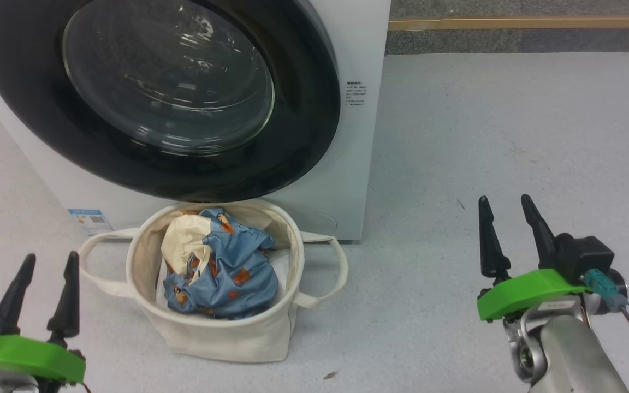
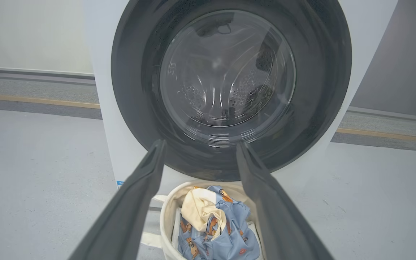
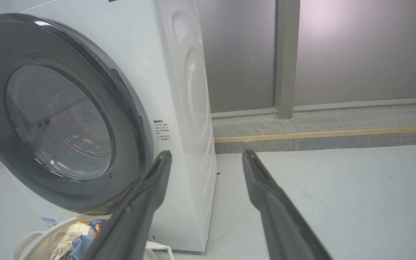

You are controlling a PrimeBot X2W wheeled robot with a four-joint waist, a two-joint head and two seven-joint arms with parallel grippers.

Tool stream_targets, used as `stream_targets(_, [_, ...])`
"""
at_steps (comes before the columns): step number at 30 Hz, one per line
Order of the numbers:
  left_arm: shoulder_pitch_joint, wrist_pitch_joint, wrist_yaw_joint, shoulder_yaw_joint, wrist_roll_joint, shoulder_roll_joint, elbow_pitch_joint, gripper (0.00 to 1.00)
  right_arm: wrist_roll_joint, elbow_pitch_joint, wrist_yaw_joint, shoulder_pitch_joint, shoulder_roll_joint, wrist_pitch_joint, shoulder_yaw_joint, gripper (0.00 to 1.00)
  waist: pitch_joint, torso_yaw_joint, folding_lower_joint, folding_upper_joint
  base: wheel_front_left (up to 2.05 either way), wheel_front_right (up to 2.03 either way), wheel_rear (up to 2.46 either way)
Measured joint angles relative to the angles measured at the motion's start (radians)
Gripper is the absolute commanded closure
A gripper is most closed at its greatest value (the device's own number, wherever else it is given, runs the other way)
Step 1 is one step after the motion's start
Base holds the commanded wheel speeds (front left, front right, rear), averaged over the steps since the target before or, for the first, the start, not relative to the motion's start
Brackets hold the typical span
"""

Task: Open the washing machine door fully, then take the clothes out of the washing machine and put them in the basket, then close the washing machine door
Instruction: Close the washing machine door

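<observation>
- The washing machine is standing on the grey floor, taking up the 11 o'clock part of the head view.
- The washing machine door is sitting shut, flush against the machine's front, with its glossy black ring framing the clear glass bowl.
- The basket is sitting on the floor at 6 o'clock of the door, just in front of the machine. Its loop handles are sticking out at 9 and 3 o'clock.
- The clothes are lying crumpled inside the basket, with the cream part showing at 10 o'clock of the blue bear-printed heap.
- A small blue label is showing on the machine's front at 10 o'clock of the basket.
- The left pincer is hovering at 8 o'clock of the basket, near it but not touching. It is released and grasping nothing.
- The right pincer is hovering over bare floor at 3 o'clock of the basket, well apart from it. It is released and empty.
</observation>
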Motion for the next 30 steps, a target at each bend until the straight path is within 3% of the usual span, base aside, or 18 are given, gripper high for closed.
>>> stream_targets(30, [0.019, 0.000, 0.000, -0.039, -0.025, 0.001, -0.030, 0.00, -0.004, 0.034, 0.000, 0.000, 0.002, 0.000, -0.015, 0.00, -0.003, 0.029, 0.0000, 0.0000, 0.00, 0.00, 0.00])
